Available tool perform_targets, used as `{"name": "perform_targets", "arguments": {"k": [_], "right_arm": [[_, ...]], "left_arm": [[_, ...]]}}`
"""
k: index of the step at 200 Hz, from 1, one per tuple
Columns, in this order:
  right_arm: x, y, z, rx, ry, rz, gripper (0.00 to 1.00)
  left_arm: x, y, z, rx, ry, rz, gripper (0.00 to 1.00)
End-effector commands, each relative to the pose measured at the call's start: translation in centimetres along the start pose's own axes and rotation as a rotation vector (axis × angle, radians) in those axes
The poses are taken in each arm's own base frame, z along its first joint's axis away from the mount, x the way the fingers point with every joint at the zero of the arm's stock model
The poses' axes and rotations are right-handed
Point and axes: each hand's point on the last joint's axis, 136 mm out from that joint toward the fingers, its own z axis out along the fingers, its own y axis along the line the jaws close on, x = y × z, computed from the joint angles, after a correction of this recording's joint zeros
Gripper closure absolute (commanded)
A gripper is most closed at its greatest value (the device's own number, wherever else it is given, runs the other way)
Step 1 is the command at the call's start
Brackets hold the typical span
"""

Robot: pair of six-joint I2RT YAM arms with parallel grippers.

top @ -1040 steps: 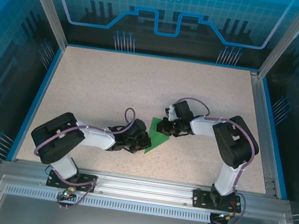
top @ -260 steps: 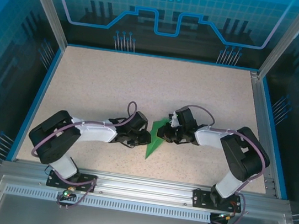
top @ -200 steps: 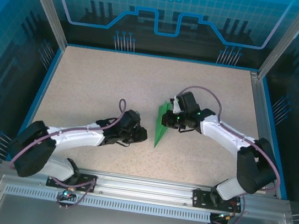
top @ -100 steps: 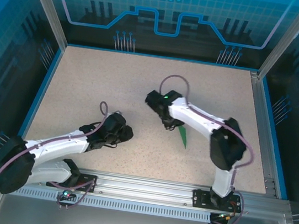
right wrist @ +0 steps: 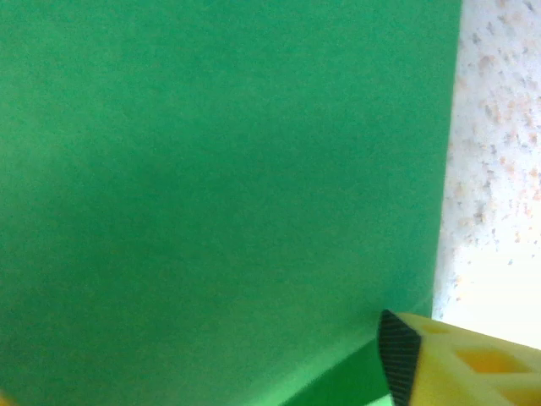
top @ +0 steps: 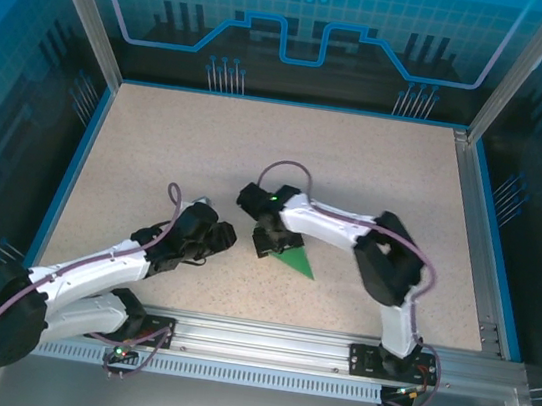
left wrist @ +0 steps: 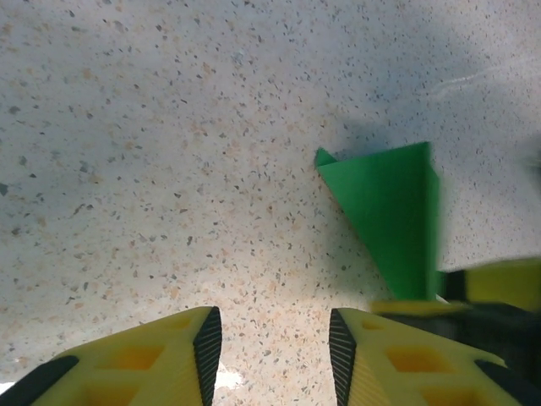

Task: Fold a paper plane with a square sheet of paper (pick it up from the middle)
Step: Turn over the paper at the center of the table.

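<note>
**Asker:** Where is the paper sitting?

**Describer:** In the overhead view, the folded green paper point(top: 295, 261) is lying on the speckled bench point(top: 209, 144), just below the centre of the frame. It is showing as a small triangle.

**Asker:** What are the arms doing?

**Describer:** The right arm point(top: 334, 224) is rising from the lower right and curling leftward. Its dark tip is sitting at the paper's upper left edge. The left arm point(top: 111, 263) is stretching up from the lower left corner. Its tip is resting just left of the paper and apart from it.

**Asker:** How are the left arm's fingers standing?

**Describer:** In the left wrist view, the left arm's fingers point(left wrist: 190, 355), yellow with black pads, are standing apart along the bottom edge. Bare bench is showing between them. The paper is lying above them and to the right, without touching them.

**Asker:** And the right arm's fingers?

**Describer:** In the right wrist view, green paper is covering nearly the whole frame, very close to the camera. One of the right arm's fingers point(right wrist: 461, 364) is poking in at the lower right corner, below a pale strip of bench along the right edge. Those fingers are apart, not clamping the paper.
</note>
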Motion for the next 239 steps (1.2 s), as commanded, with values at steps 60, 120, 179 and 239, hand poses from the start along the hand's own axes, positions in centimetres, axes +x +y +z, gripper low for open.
{"name": "perform_targets", "arguments": {"k": [60, 120, 179, 239], "right_arm": [[-0.8, -4.5, -5.8, -0.703, -0.215, 0.230, 0.40], [-1.0, -2.3, -3.5, -0.851, -0.129, 0.164, 0.72], [-3.5, -2.7, 2.3, -0.775, -0.031, 0.280, 0.75], [-1.7, -4.9, 7.2, -0.711, -0.053, 0.711, 0.74]], "left_arm": [[1.6, -4.2, 2.3, 0.135, 0.157, 0.008, 0.55], [2.6, -3.8, 3.5, 0.126, 0.199, -0.042, 0.53], [3.1, -4.0, 3.9, 0.135, 0.228, -0.062, 0.53], [3.2, -4.0, 4.3, 0.122, 0.242, -0.059, 0.52]]}}
